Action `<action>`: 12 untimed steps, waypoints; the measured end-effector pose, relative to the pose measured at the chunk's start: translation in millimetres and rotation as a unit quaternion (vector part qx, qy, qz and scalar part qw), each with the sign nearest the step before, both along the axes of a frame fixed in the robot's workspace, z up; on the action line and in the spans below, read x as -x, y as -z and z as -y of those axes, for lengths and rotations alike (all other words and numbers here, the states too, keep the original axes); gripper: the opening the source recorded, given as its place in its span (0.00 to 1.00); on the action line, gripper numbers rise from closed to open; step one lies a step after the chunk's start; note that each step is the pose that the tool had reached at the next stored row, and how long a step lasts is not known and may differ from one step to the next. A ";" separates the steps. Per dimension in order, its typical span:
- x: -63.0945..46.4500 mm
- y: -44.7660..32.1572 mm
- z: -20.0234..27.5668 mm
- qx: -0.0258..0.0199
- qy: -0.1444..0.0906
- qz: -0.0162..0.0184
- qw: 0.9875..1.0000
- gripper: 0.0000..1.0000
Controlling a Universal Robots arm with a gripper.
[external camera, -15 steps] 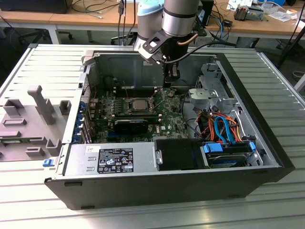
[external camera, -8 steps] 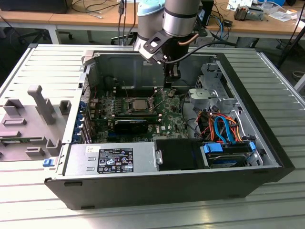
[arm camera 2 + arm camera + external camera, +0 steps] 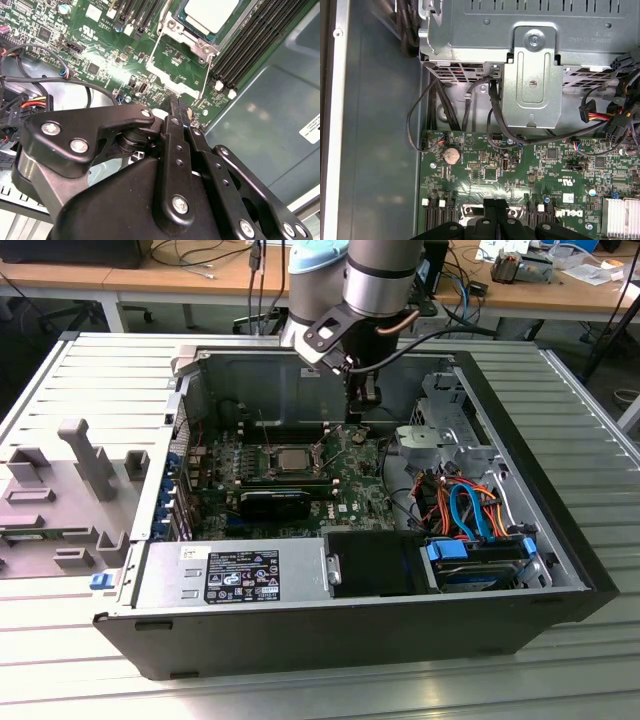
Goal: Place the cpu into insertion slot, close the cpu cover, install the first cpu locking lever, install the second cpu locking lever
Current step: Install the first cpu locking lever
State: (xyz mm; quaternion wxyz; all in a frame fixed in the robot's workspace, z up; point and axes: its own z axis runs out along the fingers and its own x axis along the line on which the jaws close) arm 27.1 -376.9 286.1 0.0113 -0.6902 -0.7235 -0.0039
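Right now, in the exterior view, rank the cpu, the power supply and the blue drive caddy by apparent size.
Largest to smallest:
power supply
blue drive caddy
cpu
The caddy lies nearer the camera than the cpu, which flatters it, but the gap looks wide.

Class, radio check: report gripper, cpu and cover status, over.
Gripper shut, empty. Cpu seated in insertion slot. Cpu cover looks open, close to gripper. Nothing between them.

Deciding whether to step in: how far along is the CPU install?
Done: the cpu sits in the insertion slot. In hand: the shut hand is by the free edge of the cpu cover, which is swung open. Left: closing the cover and both locking-lever steps.
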 end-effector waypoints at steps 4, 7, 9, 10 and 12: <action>-1.0 0.0 0.0 0.000 0.000 0.000 1.000 0.11; -1.5 0.0 0.0 0.000 0.000 0.000 1.000 0.11; -1.9 0.0 0.0 0.000 0.000 0.000 1.000 0.11; -2.3 0.1 0.0 0.000 0.000 0.000 1.000 0.11; -2.9 0.1 0.0 0.000 0.000 0.000 1.000 0.11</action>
